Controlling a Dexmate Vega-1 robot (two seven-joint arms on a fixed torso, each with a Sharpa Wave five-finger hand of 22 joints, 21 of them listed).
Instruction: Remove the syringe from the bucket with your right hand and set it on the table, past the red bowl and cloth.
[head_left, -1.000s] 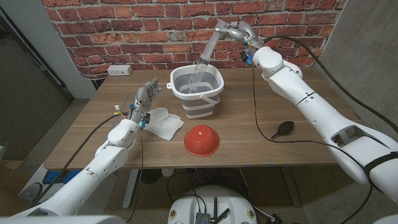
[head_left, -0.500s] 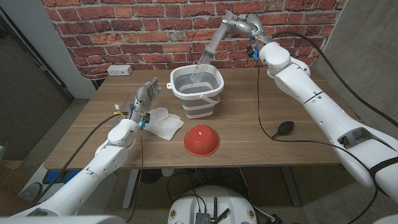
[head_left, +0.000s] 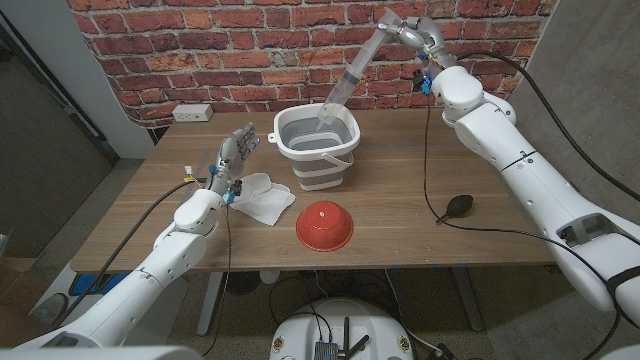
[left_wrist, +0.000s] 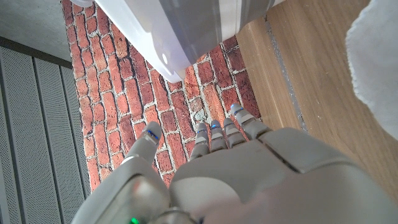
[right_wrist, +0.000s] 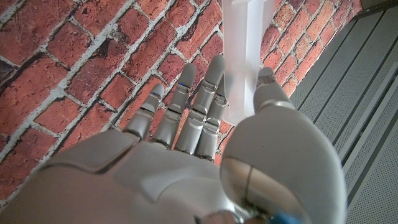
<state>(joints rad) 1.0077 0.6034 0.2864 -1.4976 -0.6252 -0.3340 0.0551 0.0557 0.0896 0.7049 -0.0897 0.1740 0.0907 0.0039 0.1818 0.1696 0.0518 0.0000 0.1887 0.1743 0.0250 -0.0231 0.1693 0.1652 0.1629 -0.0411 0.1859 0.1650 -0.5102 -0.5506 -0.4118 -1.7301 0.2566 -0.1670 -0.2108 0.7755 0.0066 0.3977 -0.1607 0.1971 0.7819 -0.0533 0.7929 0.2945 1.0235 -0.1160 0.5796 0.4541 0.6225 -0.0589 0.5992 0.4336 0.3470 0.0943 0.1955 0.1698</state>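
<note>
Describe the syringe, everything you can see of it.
The large translucent plastic syringe looks clear-whitish, a long barrel with a plunger end at top. It hangs tilted, upper end pinched in the right robot hand before the brick wall, lower tip over the grey-and-white collapsible bucket; whether the tip clears the rim is unclear.

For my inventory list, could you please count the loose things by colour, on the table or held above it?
White or clear: 2, the cloth and the syringe
Grey and white: 1, the bucket
Red: 1, the bowl
Black: 1, a rubber bulb
Total: 5
</note>
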